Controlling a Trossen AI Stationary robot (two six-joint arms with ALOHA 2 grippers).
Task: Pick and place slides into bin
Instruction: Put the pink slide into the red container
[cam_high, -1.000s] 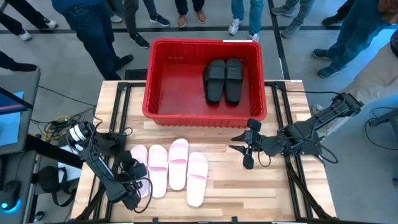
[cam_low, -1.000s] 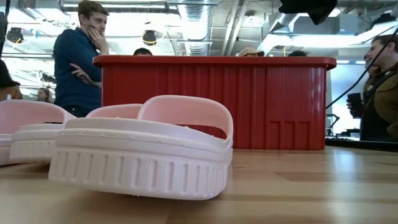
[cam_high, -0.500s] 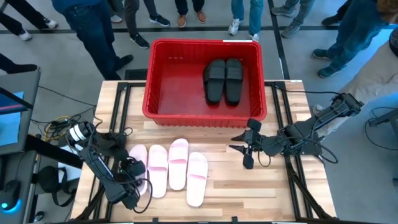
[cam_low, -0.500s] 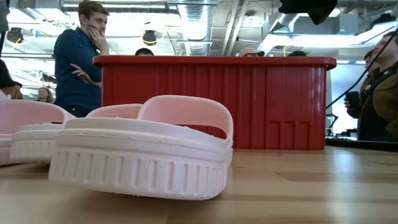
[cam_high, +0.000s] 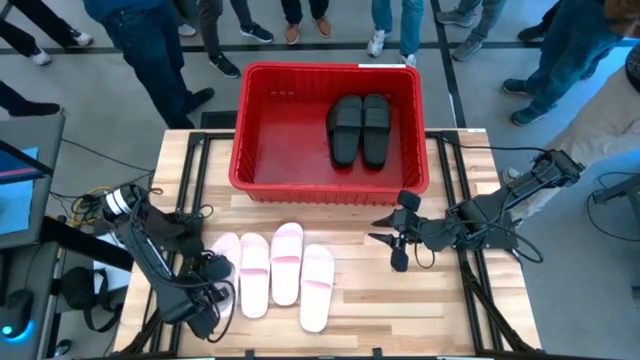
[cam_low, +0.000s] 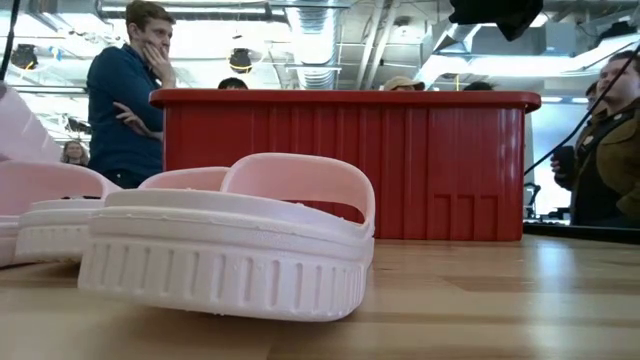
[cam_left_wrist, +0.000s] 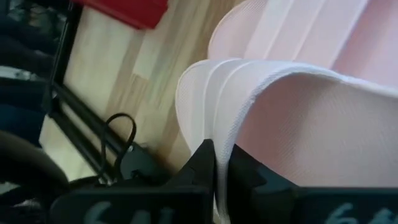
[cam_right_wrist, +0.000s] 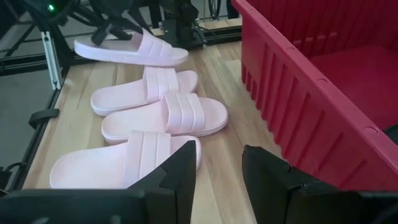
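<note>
Now left gripper (cam_left_wrist: 216, 163) pinches pink slide (cam_right_wrist: 130, 48) edge, lifted.

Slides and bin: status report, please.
Left gripper shut on outermost pink slide, lifted. Right gripper open, idle. Three pink slides on table; two black in bin. Nothing obstructing.

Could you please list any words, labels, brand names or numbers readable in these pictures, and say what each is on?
None can be read: the pink slides, black slides and red bin show no print.
Blurred, unreadable grey marks sit on each finger of the left end effector, which is shut on a pink slide.
</note>
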